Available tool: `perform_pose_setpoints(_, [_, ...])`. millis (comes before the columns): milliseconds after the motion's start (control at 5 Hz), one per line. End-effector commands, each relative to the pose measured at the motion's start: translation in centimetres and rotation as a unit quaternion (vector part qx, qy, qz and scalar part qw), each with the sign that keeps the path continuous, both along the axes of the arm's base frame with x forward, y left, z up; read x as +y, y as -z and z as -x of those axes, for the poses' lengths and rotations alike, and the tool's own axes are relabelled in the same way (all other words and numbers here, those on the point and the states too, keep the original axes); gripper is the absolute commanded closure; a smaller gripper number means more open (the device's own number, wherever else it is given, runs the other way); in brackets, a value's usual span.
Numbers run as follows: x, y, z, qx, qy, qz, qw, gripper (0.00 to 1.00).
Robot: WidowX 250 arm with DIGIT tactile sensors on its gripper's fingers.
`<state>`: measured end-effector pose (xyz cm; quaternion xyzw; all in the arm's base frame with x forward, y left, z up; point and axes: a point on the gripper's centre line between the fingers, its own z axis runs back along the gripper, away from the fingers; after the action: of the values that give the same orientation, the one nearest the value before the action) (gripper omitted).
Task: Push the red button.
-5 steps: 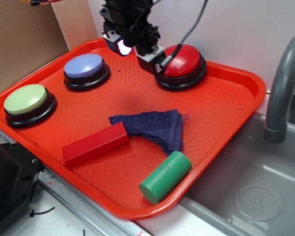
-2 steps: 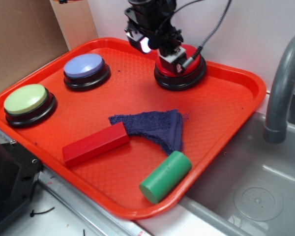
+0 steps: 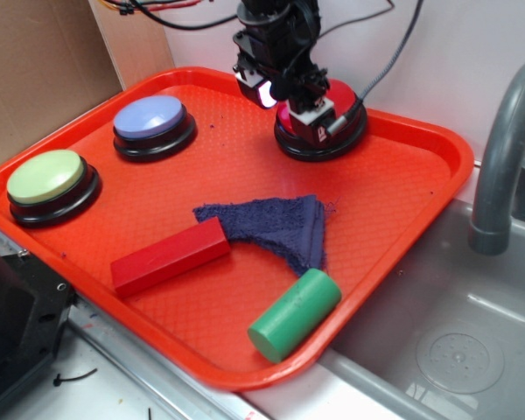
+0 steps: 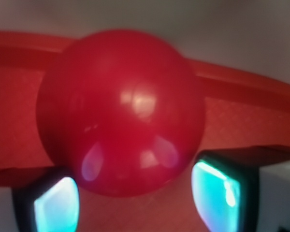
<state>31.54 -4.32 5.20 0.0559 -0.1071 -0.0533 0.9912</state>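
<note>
The large round glossy red button [image 3: 339,109] on its black circular base sat at the far side of the orange-red plastic tray [image 3: 402,197], close to the back rim. The robot's black hand [image 3: 308,118] was directly over it, covering most of the dome in the exterior view, with a small glowing light showing on the inner face of a finger. In the wrist view, the red button [image 4: 121,111] filled the middle of the frame, and the two fingers [image 4: 55,203] stood apart at the lower left and lower right with the dome between them, so the hand was spread wide rather than gripping anything; whether it actually touched the dome could not be told. Elsewhere on the tray, a blue-lavender domed button [image 3: 151,122] lay to the left, and a pale green domed button [image 3: 48,182] nearer the left edge. In the middle lay a crumpled dark blue cloth [image 3: 280,226], touching a red rectangular block [image 3: 169,255] at its left, and a green cylinder [image 3: 295,313] just beside its lower corner. A grey faucet [image 3: 503,157] rose over a grey sink [image 3: 455,332] at right.
</note>
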Motion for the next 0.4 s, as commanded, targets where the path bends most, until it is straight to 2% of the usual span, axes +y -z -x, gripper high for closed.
perform_pose_setpoints(0, [0.4, -2.2, -1.3, -0.032, -0.002, 0.001, 0.999, 0.00])
perform_pose_setpoints(200, [0.3, -3.7, -0.5, -0.047, -0.003, -0.001, 0.999, 0.00])
